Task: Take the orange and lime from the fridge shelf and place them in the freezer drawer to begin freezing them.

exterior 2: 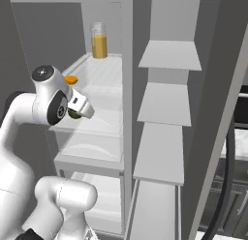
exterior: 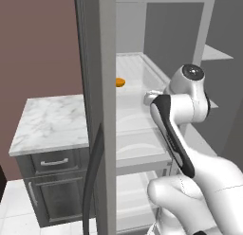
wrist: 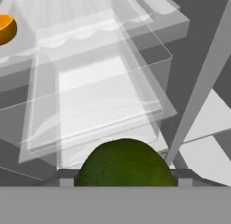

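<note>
lime gripped between the jaws, orange resting apart on fridge shelf

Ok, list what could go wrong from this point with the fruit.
1. The lime sits right at the gripper, filling the bottom of the hand view; the fingertips show on both sides of it, but it might slip on the way down.
2. The orange lies near the left edge of the fridge shelf; a wide arm swing could knock it off.
3. The glass of juice at the back could tip.
</note>
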